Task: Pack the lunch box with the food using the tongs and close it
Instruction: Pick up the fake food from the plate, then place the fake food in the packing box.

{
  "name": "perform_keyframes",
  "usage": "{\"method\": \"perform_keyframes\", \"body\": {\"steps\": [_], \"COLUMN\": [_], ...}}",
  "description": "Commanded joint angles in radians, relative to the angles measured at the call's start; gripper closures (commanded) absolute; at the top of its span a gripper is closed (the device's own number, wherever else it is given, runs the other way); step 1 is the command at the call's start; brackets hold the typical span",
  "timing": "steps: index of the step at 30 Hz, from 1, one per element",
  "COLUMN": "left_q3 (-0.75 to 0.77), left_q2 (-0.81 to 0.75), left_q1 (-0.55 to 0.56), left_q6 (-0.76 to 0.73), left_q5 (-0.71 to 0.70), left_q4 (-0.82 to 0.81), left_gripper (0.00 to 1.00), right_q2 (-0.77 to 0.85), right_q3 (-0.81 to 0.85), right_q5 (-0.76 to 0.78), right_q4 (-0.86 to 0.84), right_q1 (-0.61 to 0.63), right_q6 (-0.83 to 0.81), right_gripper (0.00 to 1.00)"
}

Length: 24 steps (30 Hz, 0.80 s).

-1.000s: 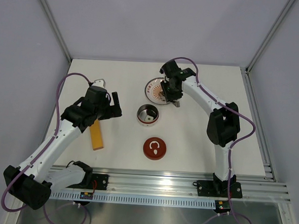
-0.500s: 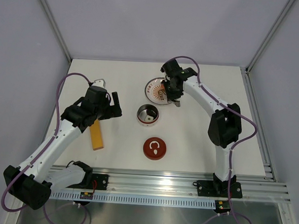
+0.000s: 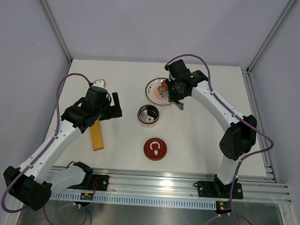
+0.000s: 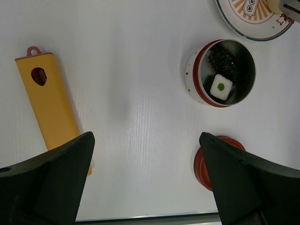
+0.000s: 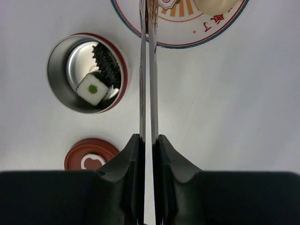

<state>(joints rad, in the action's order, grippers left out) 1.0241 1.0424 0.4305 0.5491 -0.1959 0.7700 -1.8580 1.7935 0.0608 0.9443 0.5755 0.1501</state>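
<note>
The tongs (image 5: 148,70) are clamped in the right gripper (image 5: 148,138) and squeezed almost shut. Their tips are over the patterned plate (image 5: 197,28), beyond the lunch box (image 5: 51,77); whether a piece is pinched cannot be told. A white cube (image 5: 92,89) and a black piece (image 5: 107,65) lie inside the lunch box. Its lid (image 5: 91,154) lies off, on its near side. The left gripper (image 4: 146,136) is spread wide and empty. A pick-up is judged to be in hand; next, the tips would have to be carried over the lunch box and eased apart.

Flat on white table (image 4: 131,93), just beside left jaws: yellow-orange bar (image 4: 50,110). Ahead of right jaws: patterned plate (image 5: 197,37).
</note>
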Motion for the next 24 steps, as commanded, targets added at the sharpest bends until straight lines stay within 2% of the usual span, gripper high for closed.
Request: {"method": "perform_keyframes", "body": {"steps": [1, 12, 22, 24], "left_q3": [0.014, 0.024, 0.022, 0.022], "left_q2": [-0.01, -0.008, -0.005, -0.007], "left_q1": [-0.006, -0.004, -0.006, -0.006], "left_q6": [-0.011, -0.008, -0.002, -0.002], "left_q5": [-0.042, -0.051, -0.034, -0.039], "left_q4": [-0.015, -0.006, -0.011, -0.006], "left_gripper": [0.01, 0.01, 0.01, 0.01], "right_q2": [0.111, 0.233, 0.204, 0.188], "right_q3": [-0.039, -0.198, -0.212, -0.206], "right_q5": [-0.007, -0.027, -0.053, -0.055], "right_q4": [-0.022, -0.019, -0.027, -0.029], "right_q1": [0.062, 0.198, 0.234, 0.242], "right_q6": [0.031, 0.111, 0.106, 0.105], "right_gripper": [0.94, 0.91, 0.87, 0.83]}}
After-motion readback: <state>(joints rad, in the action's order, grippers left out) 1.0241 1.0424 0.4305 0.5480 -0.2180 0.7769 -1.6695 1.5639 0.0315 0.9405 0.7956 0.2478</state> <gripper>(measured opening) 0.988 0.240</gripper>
